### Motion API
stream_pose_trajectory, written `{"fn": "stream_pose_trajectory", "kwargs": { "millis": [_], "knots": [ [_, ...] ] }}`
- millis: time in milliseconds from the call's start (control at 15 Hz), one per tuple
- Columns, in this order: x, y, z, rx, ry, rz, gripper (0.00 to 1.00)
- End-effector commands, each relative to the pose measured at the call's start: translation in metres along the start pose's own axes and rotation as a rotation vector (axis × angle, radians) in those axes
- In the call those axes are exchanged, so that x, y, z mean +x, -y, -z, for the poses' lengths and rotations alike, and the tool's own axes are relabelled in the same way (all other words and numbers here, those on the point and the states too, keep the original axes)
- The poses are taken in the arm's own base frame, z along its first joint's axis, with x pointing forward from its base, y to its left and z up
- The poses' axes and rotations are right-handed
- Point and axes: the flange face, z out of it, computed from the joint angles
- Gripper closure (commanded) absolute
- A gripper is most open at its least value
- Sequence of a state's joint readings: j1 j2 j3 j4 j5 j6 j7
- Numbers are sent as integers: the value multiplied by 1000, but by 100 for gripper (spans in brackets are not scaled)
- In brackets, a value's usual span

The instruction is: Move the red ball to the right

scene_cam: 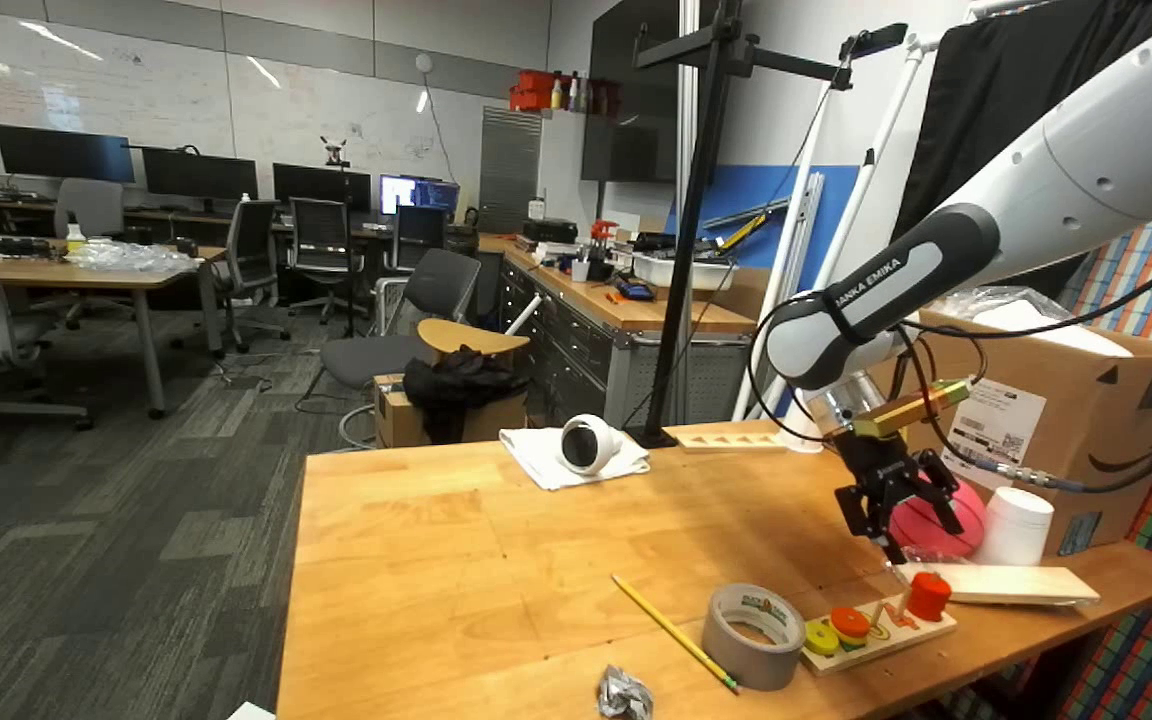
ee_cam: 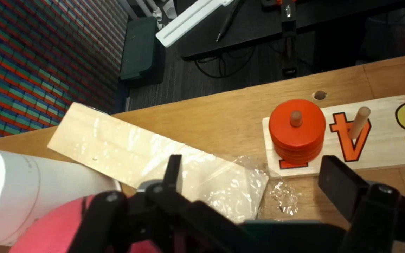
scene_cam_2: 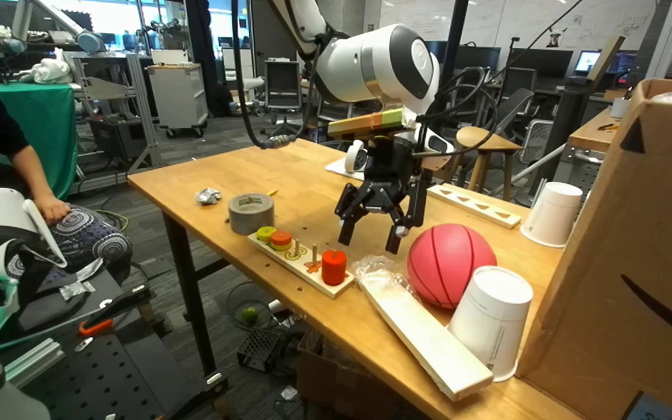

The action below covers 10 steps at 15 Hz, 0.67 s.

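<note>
Ball [scene_cam_2: 451, 259], pinkish red, sits on the wooden surface [scene_cam_2: 277, 169] near the wide-spread jaws, which cross it in the wrist view as the bottom edge crops it. In an exterior view an upturned cup [scene_cam_2: 490, 326] hides part of it and a cardboard box [scene_cam_2: 622, 280] runs out of shot.

The wooden table [scene_cam: 416, 570] carries the red ball [scene_cam_2: 451, 262], tape roll [scene_cam_2: 252, 219], pencil [scene_cam: 674, 633] and pegged board [scene_cam_2: 307, 269].
</note>
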<state>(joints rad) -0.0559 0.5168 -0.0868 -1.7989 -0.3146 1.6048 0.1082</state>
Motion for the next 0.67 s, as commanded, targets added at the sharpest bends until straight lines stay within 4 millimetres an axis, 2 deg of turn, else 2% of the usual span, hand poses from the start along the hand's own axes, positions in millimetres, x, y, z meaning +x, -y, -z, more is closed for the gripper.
{"fn": "stream_pose_trajectory", "kwargs": {
  "millis": [0, 200, 333, 600],
  "knots": [
    [9, -5, -12, 70, -46, 66, 0],
    [18, -14, -19, 59, -86, 95, 0],
    [20, -21, -10, 21, -120, 75, 0],
    [13, -33, 43, -148, -228, -58, 0]
  ]
}}
